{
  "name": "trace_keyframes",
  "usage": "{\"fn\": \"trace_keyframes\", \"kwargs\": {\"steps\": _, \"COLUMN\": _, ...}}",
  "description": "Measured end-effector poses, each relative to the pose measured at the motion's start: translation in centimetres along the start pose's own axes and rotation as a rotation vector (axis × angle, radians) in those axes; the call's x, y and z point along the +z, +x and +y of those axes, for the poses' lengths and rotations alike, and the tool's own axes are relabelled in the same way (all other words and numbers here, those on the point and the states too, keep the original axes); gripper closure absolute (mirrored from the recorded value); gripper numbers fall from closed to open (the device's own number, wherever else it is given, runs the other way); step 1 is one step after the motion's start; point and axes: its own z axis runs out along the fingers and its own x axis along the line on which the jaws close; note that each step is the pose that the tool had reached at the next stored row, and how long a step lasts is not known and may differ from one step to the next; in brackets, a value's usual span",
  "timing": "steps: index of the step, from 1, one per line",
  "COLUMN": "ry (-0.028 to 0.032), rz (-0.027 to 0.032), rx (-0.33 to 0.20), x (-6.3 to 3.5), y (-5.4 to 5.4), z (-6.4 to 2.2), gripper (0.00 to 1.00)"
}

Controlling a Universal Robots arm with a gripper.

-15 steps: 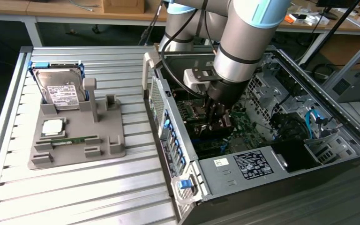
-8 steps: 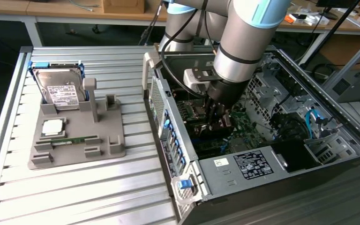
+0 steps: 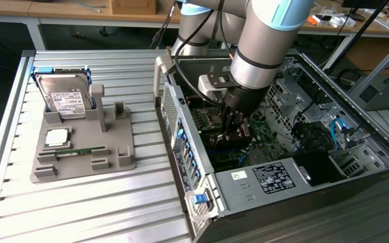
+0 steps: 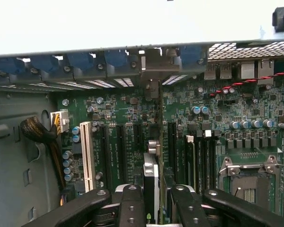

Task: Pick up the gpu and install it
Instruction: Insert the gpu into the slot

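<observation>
— Green motherboard point(image 4: 118, 118) everywhere below the fingers point(image 4: 132, 208). What are they doing?

— They are closed on the gpu point(image 4: 154, 156), which stands on edge between them, running away from the fingers toward the rear wall of the computer case point(image 3: 275, 177).

— Is the card seated?

— Hard to say; its lower edge seems to meet a dark slot, but the fingers hide that part. Its far end reaches the grey bracket opening beneath the blue clips point(image 4: 80, 60).

— And outside the case?

— The arm point(image 3: 262, 45) reaches down into the open case. Well apart from the fingers, on the slatted tabletop point(image 3: 79, 202), a grey fixture point(image 3: 113, 152) carries a hard drive point(image 3: 66, 96) and a green memory stick point(image 3: 79, 151).
</observation>
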Motion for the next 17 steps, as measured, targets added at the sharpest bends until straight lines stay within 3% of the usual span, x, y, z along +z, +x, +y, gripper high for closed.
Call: {"fn": "trace_keyframes", "kwargs": {"steps": 17, "ry": 0.0003, "rz": -0.0004, "rx": -0.022, "x": 0.16, "y": -0.12, "z": 0.00, "gripper": 0.73}}
